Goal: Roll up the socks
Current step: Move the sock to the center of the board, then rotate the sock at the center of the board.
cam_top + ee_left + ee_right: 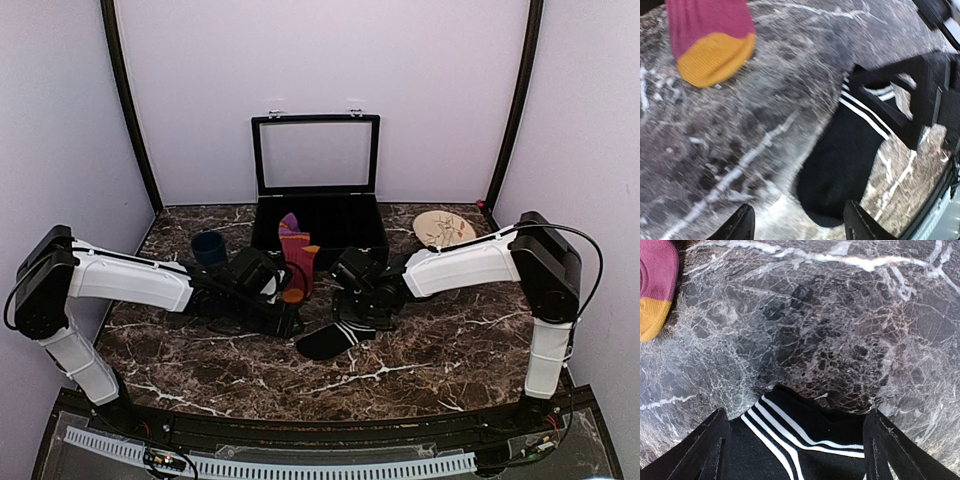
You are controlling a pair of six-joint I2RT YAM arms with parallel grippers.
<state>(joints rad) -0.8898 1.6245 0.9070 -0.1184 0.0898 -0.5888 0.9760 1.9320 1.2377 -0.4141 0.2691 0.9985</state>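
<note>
place: robot lab test booth | evidence: plain lilac walls (400,60), black corner posts (128,110), marble-patterned table (450,350), cable tray (270,462)

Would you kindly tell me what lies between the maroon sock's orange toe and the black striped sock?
Only bare marble table; the left wrist view shows it between the maroon sock and the black striped sock, and the right wrist view agrees.

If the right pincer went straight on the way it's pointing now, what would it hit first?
Most likely the black sock, whose striped cuff lies between the fingers of the open right pincer. Past it, only the marble table shows. Depth is unclear.
</note>
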